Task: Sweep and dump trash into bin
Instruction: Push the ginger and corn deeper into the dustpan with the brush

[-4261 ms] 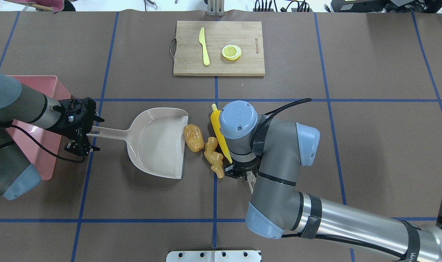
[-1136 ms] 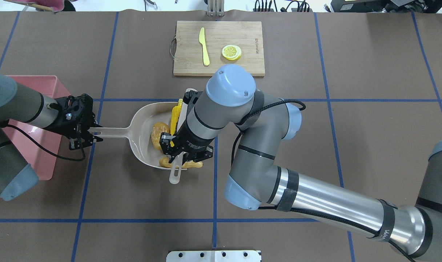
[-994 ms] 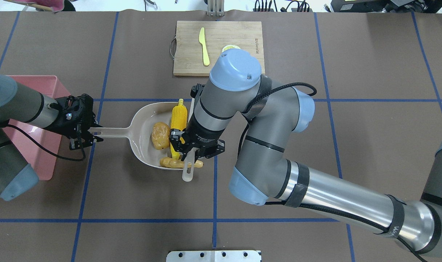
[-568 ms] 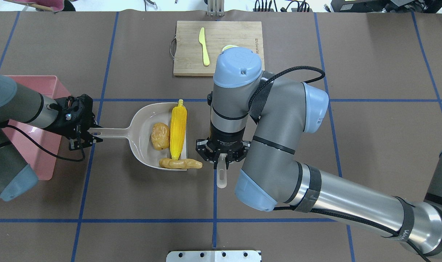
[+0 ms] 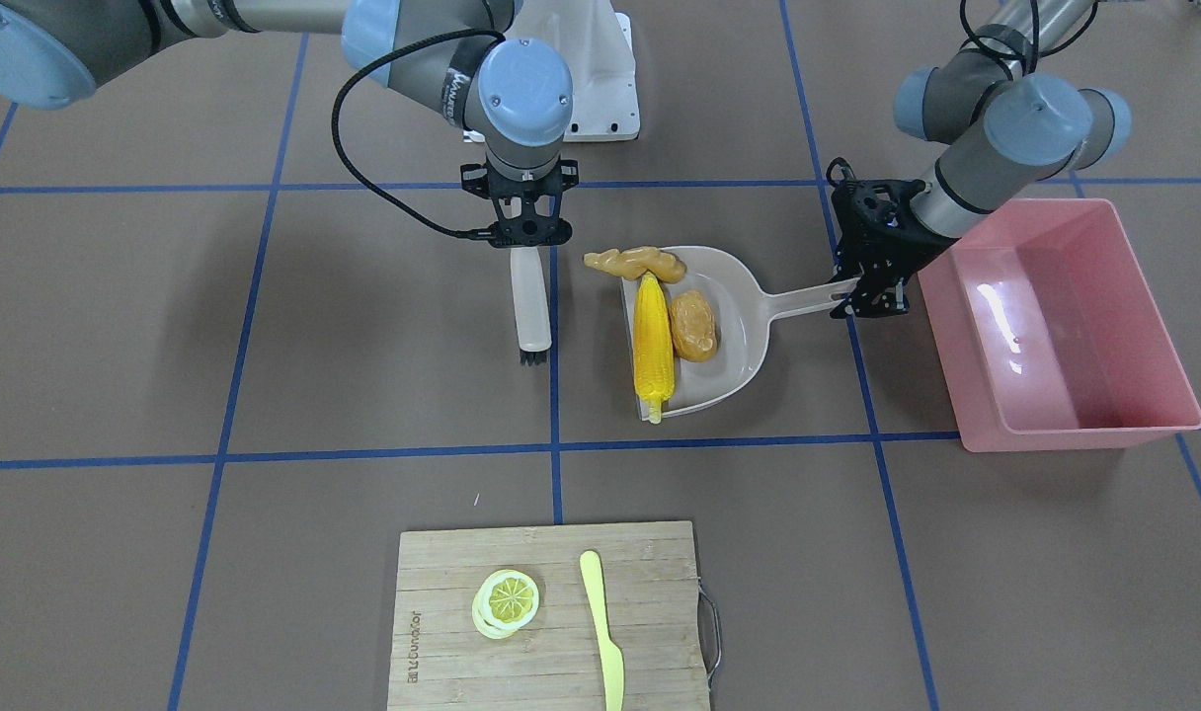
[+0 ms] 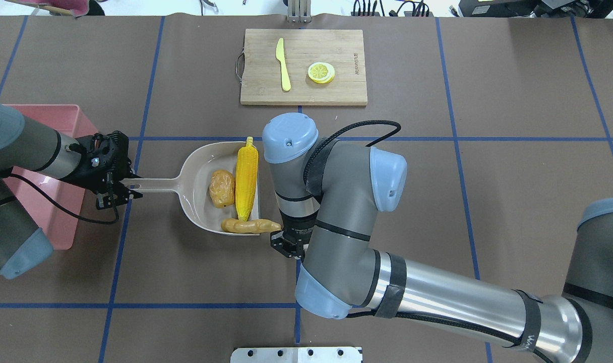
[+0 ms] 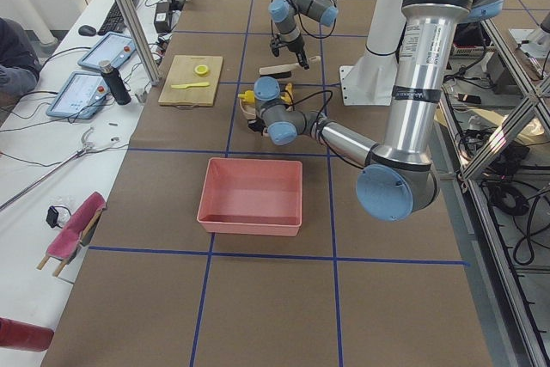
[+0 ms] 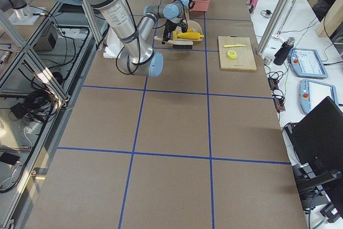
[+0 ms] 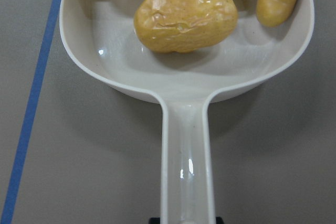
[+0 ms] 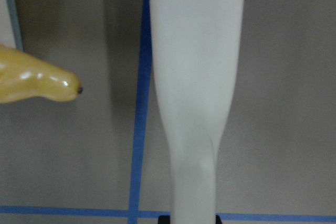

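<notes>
The corn cob (image 6: pixel 246 176) and the potato (image 6: pixel 222 188) lie in the beige dustpan (image 6: pixel 195 171). The ginger root (image 6: pixel 248 226) lies across the pan's near corner and sticks out over its lip. My left gripper (image 6: pixel 122 189) is shut on the dustpan's handle (image 9: pixel 186 156), beside the pink bin (image 6: pixel 64 121). My right gripper (image 5: pixel 531 232) is shut on a white brush (image 5: pixel 531 296), just right of the pan's mouth, with the bristles above the table. The front view shows the corn (image 5: pixel 652 341), potato (image 5: pixel 694 324), ginger (image 5: pixel 635 262) and the bin (image 5: pixel 1084 425) with nothing in it.
A wooden cutting board (image 6: pixel 336 45) at the table's far middle holds a yellow-green knife (image 6: pixel 283 65) and a lemon slice (image 6: pixel 321 72). My right arm's elbow hangs over the table right of the dustpan.
The three toy foods went from the table into the dustpan. My right gripper then drew the brush back out of the pan, to the right and toward the robot. The left gripper closed on the dustpan's handle.
</notes>
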### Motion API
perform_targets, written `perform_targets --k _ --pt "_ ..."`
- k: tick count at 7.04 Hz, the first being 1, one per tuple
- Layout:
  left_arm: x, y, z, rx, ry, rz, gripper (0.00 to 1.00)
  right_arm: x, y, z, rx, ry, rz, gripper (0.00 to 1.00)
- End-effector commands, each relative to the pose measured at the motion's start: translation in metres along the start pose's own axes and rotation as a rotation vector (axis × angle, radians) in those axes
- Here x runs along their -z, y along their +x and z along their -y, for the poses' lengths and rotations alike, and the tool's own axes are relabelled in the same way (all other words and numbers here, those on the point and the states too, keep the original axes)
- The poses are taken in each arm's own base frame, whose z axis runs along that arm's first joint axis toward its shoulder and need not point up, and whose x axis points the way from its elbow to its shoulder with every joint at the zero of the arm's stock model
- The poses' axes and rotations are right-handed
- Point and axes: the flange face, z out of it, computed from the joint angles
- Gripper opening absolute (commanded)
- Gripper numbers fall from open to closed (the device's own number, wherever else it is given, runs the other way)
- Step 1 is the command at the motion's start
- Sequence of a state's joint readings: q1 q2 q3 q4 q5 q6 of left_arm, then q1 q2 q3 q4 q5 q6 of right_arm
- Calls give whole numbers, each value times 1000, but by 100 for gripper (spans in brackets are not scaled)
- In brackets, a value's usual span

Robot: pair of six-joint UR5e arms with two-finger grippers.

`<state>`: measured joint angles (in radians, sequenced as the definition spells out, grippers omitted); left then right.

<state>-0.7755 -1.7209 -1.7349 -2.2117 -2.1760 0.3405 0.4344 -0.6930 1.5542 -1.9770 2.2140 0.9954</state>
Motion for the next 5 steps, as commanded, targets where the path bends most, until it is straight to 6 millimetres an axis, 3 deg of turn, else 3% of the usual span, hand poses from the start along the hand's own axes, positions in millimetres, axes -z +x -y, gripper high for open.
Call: perform_targets --k 1,2,5 --pt "-1 0 0 4 1 -1 0 -8 -32 8 55 12 55 0" --pt "-1 -1 1 4 1 -1 0 -14 -42 13 76 21 72 0" --pt "1 0 4 -1 5 2 0 0 -59 12 71 83 197 0"
